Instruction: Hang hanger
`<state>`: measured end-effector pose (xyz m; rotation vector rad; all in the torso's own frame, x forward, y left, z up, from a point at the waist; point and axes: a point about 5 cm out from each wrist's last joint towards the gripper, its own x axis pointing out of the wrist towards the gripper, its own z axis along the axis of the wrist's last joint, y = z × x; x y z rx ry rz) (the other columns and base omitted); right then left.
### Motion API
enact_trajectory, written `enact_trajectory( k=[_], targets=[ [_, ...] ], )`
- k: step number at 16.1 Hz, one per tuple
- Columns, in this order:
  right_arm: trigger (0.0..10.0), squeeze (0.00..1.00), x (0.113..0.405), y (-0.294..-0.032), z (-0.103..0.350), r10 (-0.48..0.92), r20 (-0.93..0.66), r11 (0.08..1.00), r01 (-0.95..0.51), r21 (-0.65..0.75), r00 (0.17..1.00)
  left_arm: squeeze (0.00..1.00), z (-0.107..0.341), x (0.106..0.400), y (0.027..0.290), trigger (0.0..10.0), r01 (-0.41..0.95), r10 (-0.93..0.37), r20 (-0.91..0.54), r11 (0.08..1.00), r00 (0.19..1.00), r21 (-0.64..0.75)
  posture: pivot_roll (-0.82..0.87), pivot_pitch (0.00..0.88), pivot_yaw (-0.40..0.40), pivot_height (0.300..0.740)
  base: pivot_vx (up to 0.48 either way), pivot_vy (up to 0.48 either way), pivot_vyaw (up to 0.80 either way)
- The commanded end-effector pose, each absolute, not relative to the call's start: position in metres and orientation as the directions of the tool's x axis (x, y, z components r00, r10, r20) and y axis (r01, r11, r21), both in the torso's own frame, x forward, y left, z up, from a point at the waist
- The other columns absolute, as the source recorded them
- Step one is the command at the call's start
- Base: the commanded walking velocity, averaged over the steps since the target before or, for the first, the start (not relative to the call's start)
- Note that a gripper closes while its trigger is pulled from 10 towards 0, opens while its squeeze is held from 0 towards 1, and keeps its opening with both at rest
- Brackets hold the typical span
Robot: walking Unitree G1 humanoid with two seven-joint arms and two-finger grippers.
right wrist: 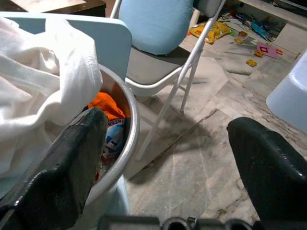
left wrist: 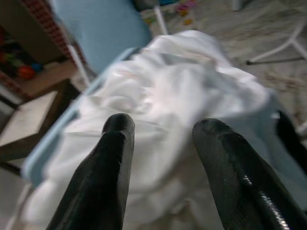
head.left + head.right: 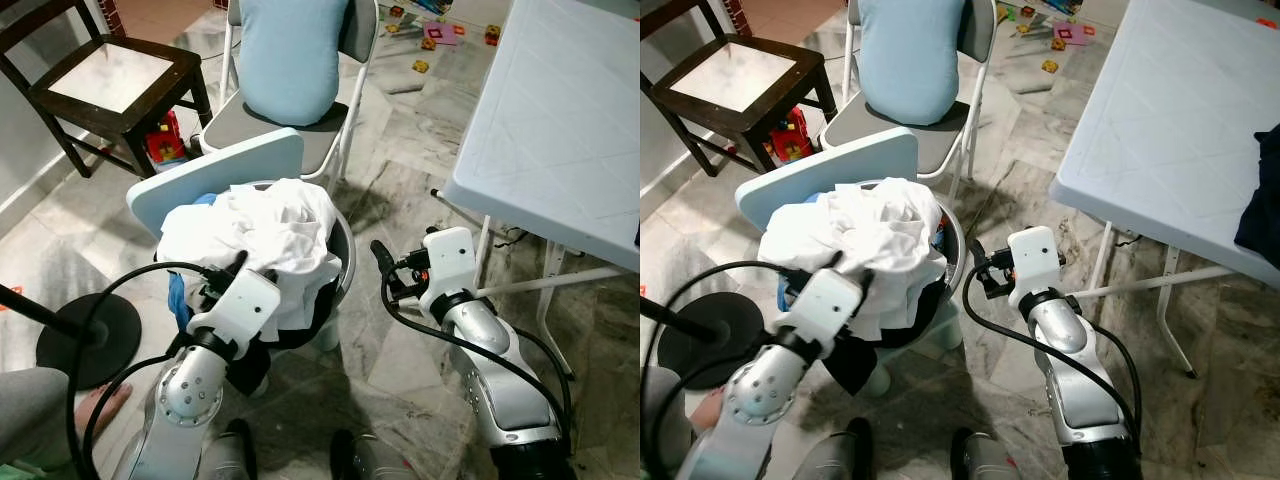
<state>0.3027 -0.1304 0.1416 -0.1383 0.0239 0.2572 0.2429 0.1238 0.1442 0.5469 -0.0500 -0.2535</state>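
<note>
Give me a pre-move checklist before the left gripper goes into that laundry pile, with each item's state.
1. Left gripper open: ok, its two black fingers stand apart.
2. Left gripper aimed at the crumpled white garment: ok, it points at the cloth heaped on top of the round metal basin.
3. Left gripper empty: ok, nothing lies between its fingers.
4. Right gripper open and out of the way: ok, it is beside the basin, over the marble floor.
5. Hanger located: not ok, no hanger can be made out.
6. What lies under the white garment: cannot tell, apart from orange, blue, dark and printed cloth at the basin's rim.
</note>
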Motion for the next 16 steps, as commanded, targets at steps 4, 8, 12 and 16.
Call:
enact_trajectory(
  k=[4, 8, 12, 16],
  targets=[
    [10.0, 0.0, 0.303, -0.129, 0.137, 0.26, -0.062, 0.956, -0.266, -0.126, 0.964, 1.0, 0.182, 0.245, 0.154, 10.0, -0.11, 0.027, 0.179, 0.874, 0.983, 0.474, 0.04, 0.248, -0.098, 0.74, 0.0, 0.0, 0.0],
    [10.0, 0.0, 0.303, -0.127, 0.137, 0.26, -0.059, 0.956, -0.265, -0.123, 0.964, 1.0, 0.165, 0.259, 0.162, 10.0, -0.085, 0.092, 0.002, 0.912, 0.996, 0.401, 0.04, 0.247, -0.09, 0.74, 0.0, 0.0, 0.0],
    [10.0, 0.0, 0.301, -0.128, 0.136, 0.255, -0.058, 0.958, -0.26, -0.121, 0.965, 1.0, 0.165, 0.265, 0.156, 10.0, -0.037, 0.063, -0.082, 0.956, 0.995, 0.291, 0.04, 0.249, -0.083, 0.74, 0.0, 0.0, 0.0],
    [10.0, 0.0, 0.302, -0.127, 0.137, 0.257, -0.056, 0.958, -0.262, -0.119, 0.965, 1.0, 0.182, 0.271, 0.14, 10.0, 0.026, -0.008, -0.077, 0.972, 0.997, 0.235, 0.04, 0.248, -0.084, 0.74, 0.0, 0.0, 0.0]
  ],
)
